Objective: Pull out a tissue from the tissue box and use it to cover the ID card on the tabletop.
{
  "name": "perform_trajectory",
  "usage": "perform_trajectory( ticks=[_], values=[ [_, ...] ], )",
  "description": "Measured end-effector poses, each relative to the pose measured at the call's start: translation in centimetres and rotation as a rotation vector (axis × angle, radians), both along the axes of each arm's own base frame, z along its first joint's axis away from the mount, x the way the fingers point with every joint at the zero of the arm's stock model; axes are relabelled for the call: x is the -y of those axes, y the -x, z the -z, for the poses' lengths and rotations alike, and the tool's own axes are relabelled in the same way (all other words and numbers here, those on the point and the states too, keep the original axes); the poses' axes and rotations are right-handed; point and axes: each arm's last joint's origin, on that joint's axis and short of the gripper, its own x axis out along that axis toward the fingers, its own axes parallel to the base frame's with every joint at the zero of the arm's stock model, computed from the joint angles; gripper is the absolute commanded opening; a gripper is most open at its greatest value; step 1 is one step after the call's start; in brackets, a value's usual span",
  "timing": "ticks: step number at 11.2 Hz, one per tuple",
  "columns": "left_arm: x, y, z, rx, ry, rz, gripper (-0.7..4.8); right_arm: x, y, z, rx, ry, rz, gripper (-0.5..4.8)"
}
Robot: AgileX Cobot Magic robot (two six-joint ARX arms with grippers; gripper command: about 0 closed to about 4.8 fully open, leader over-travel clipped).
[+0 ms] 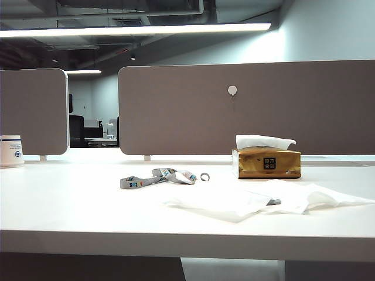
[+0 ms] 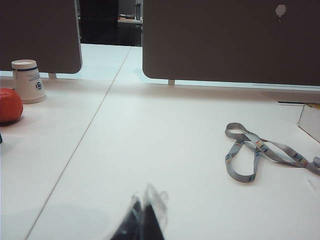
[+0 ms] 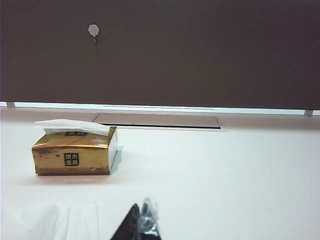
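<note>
Tissue [image 1: 234, 202] spread on the surface [image 1: 70, 205] before the tissue box [image 1: 266, 163].
Left pincer [image 2: 142, 220] and right pincer [image 3: 141, 222] both closed, empty, held well above table height.

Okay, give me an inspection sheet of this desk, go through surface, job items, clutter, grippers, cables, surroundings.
Surface: white tabletop, smooth, with a seam line in the left wrist view.
Job's things: tissue spread flat in front of the tissue box; ID card not visible, only its lanyard running out from the tissue's side; another sheet stands in the box slit.
Clutter: paper cup far left; red round object beside it.
Grippers: left gripper and right gripper shut, well above table height, holding nothing.
Cables: nothing seen.
Surroundings: grey partition panels behind the desk, dim office beyond.
</note>
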Motion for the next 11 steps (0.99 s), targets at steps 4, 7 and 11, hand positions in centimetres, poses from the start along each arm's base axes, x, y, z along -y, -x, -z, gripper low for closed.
perform_trajectory(
  ticks=[4, 7, 11],
  values=[
    [0.00, 0.00, 0.00, 0.000, 0.000, 0.000, -0.05, 0.16, 0.01, 0.00, 0.001, -0.008, 0.056, -0.06],
    [0.00, 0.00, 0.00, 0.000, 0.000, 0.000, -0.05, 0.17, 0.01, 0.00, 0.001, -0.008, 0.057, -0.05],
    [0.00, 0.00, 0.00, 0.000, 0.000, 0.000, -0.05, 0.17, 0.01, 0.00, 0.001, -0.008, 0.057, -0.05]
  ],
)
